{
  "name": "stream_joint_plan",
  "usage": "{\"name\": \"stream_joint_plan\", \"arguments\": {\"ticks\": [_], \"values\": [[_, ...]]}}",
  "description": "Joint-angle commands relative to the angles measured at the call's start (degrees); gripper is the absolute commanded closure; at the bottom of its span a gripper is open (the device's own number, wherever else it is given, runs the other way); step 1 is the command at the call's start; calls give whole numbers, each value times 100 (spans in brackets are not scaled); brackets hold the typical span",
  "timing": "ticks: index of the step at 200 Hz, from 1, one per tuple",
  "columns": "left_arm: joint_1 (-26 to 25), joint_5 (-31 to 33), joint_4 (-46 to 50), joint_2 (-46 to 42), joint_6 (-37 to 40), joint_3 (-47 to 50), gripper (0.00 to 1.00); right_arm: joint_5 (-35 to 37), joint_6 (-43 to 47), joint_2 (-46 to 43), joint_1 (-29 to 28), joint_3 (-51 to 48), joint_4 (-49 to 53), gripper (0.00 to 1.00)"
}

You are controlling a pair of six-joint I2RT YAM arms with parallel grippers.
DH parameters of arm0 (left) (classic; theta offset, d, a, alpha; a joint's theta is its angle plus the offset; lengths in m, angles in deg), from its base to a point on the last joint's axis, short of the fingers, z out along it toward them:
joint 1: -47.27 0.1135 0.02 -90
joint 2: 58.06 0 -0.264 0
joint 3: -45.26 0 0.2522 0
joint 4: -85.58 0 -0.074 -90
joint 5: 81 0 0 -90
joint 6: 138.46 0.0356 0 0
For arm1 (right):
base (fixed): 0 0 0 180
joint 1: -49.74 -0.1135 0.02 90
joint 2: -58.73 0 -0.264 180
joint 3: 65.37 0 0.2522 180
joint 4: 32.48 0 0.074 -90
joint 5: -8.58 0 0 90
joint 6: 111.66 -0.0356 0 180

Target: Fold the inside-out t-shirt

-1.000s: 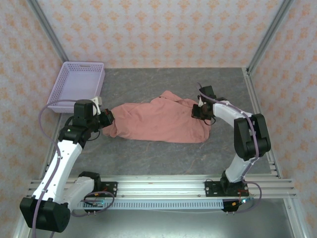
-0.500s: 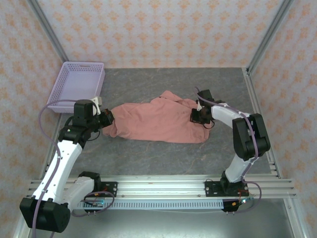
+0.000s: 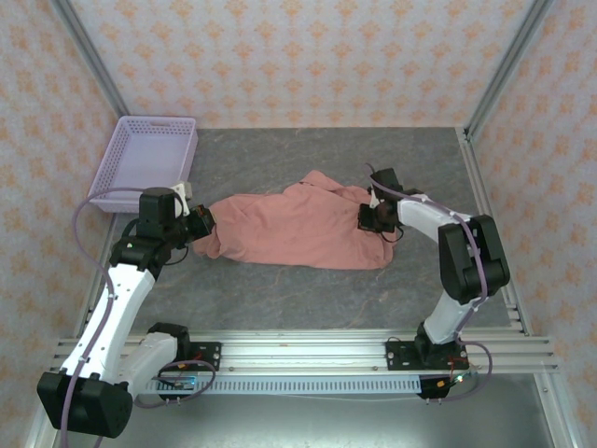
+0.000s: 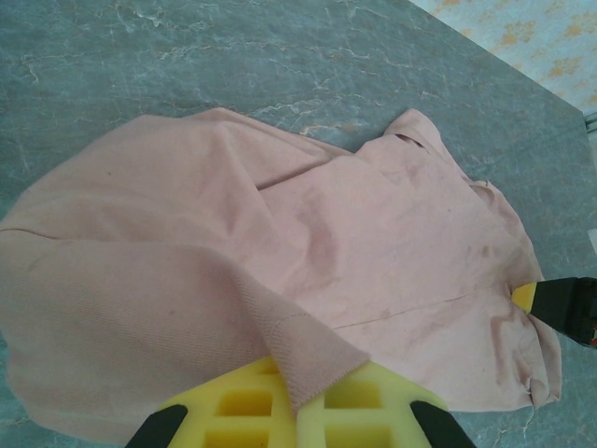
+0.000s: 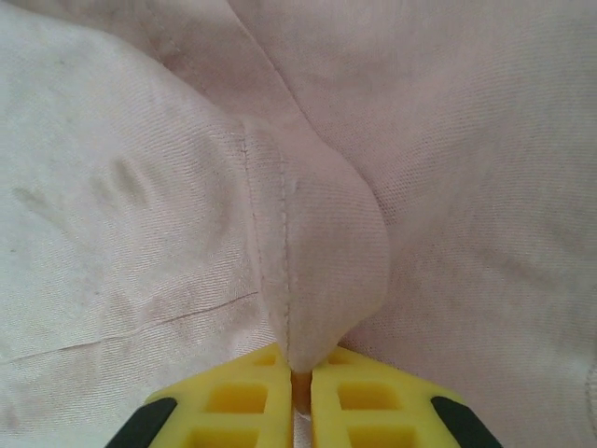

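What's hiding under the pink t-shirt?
The t-shirt lies on the grey table, which shows all around it. Anything beneath the cloth is covered, so I cannot tell.

Salmon-pink soft cloth short-sleeved t-shirt (image 3: pixel 298 229) lies rumpled, stretched left to right across middle of grey marbled tabletop (image 3: pixel 280 159). Seams exposed, faint dark stains, both ends bunched and left one lifted.
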Motion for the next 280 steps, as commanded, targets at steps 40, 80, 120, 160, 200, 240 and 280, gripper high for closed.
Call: {"name": "stream_joint_plan", "arguments": {"ticks": [40,80,120,160,200,240,280], "values": [[44,461,126,-224,38,-252,100,1394,112,-659,-31,106,395,91],[82,1044,434,-353,19,-545,100,1640,141,-734,-27,81,559,90],[320,1292,672,-386,211,-855,100,-195,3,-871,-51,-108,383,82],[421,1138,638,-337,260,-831,100,-1092,-94,-1273,-57,-568,-115,70],[421,922,535,-292,244,-762,100,1086,-92,-1130,156,-361,184,55],[426,836,529,-266,260,-756,100,728,110,-316,289,-1,85,50],[423,788,522,-256,277,-746,100,318,148,115,387,199,-152,46]]}}
